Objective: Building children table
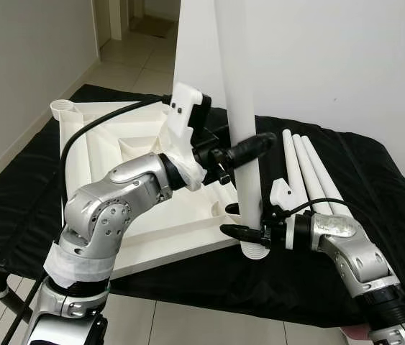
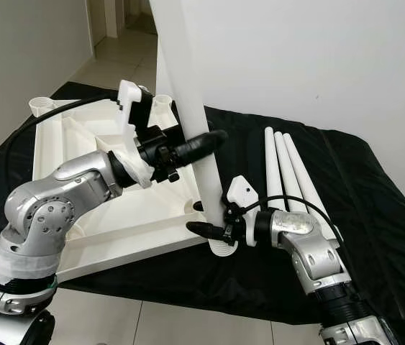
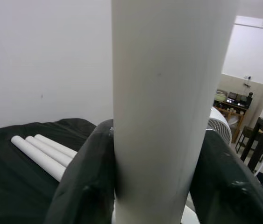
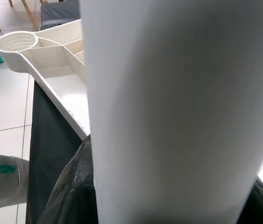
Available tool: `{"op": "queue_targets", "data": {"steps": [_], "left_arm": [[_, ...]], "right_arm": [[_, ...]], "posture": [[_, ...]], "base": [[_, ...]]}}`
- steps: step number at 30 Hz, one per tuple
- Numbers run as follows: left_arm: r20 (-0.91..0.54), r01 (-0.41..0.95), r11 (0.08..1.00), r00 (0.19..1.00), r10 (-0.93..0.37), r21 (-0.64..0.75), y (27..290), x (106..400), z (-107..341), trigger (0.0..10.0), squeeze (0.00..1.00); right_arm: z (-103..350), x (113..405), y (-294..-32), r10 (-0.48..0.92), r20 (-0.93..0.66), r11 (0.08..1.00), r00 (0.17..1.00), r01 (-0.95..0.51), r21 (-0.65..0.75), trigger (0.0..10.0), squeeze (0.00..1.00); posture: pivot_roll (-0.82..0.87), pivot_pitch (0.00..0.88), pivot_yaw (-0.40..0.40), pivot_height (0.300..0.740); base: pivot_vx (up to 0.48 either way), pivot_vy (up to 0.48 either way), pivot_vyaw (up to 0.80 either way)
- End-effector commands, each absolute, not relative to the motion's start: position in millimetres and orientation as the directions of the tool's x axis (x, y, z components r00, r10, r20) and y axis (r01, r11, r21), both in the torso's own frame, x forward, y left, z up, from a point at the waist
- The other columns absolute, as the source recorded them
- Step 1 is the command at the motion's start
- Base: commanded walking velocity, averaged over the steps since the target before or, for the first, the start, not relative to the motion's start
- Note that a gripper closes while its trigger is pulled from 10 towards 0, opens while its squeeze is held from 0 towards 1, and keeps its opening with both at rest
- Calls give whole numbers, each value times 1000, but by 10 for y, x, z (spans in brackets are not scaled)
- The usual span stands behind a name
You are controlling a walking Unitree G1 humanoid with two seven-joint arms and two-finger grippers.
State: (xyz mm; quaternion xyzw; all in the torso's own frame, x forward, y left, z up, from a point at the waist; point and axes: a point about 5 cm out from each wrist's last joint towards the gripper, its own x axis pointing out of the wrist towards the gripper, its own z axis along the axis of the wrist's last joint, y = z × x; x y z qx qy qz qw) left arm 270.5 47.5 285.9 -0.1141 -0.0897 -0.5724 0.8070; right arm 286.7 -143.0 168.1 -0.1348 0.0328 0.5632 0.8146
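Silver arm segments fill the foreground on both sides, and both reach toward one upright white table leg [image 1: 239, 108], which stands near-vertical with a slight tilt. Its ribbed lower end sits at the near corner of the overturned white tabletop [image 1: 116, 144], at the corner socket there; whether it is seated inside cannot be told.

Left tool [image 1: 249, 151] grips the leg partway up, its black fingers [image 3: 82, 186] pressed against either side of the tube, as the left wrist view shows. Right tool [image 1: 249, 231] pinches the same leg lower down, just above the ribbed end, with dark fingers [image 4: 70, 186] flanking the white tube in the right wrist view.

Beside the leg, on the robot's right, three more white legs [image 1: 310, 172] lie flat, side by side and touching, on the black cloth [image 1: 375, 180]. That cloth covers the low surface that carries everything, and the tabletop rests on it underside up, showing raised ribs. At the tabletop corner far from the upright leg, toward the robot's left, a round open socket [image 1: 62, 108] with a ribbed inner wall stands free. Beyond the leg rises a plain white wall [image 1: 346, 65], and pale floor tiles [image 1: 126, 57] run back past the tabletop.
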Motion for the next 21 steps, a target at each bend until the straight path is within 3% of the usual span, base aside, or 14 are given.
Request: {"op": "queue_targets", "data": {"steps": [1, 10, 11, 12, 13, 14, 18, 21], "left_arm": [[290, 968, 245, 250, -924, -54, 426, 2648, 2904, 0, 0], [305, 959, 278, 283, -909, -60, 421, 2700, 2974, 0, 0], [300, 952, 301, 304, -904, -59, 421, 2731, 2987, 8510, 0], [295, 941, 332, 335, -895, -63, 420, 2773, 3009, 10000, 0], [295, 941, 332, 335, -895, -63, 420, 2773, 3009, 10000, 0], [291, 934, 352, 355, -888, -65, 419, 2802, 3023, 10000, 0], [290, 915, 398, 398, -870, -62, 431, 2870, 3096, 10000, 0], [284, 878, 473, 473, -834, -76, 441, 3005, 3254, 10000, 0]], "right_arm": [[1693, 2901, -1475, 899, -214, 349, 381, -921, -175, 10000, 0], [1731, 2948, -1453, 891, -196, 379, 409, -909, -171, 10000, 0], [1749, 2970, -1449, 887, -186, 394, 423, -903, -173, 10000, 0], [1779, 3006, -1444, 878, -166, 420, 449, -889, -184, 10000, 173], [1779, 3006, -1444, 878, -166, 420, 449, -889, -184, 10000, 173], [1799, 3032, -1441, 871, -152, 437, 467, -879, -191, 10000, 1000], [1860, 3092, -1423, 856, -112, 479, 504, -857, -192, 10000, 1000], [1983, 3160, -1355, 831, -42, 533, 554, -817, -221, 10000, 1000]], "posture": [[27, 0, -108, 740], [19, 0, -110, 740], [17, 0, -109, 740], [16, 0, -108, 740], [16, 0, -108, 740], [15, 0, -108, 740], [10, 0, -103, 740], [1, 0, -97, 740]], "base": [[0, 0, 0], [0, 0, 0], [0, 0, 0], [0, 0, 0], [0, 0, 0], [0, 0, 0], [0, 0, 0], [0, 0, 0]]}}
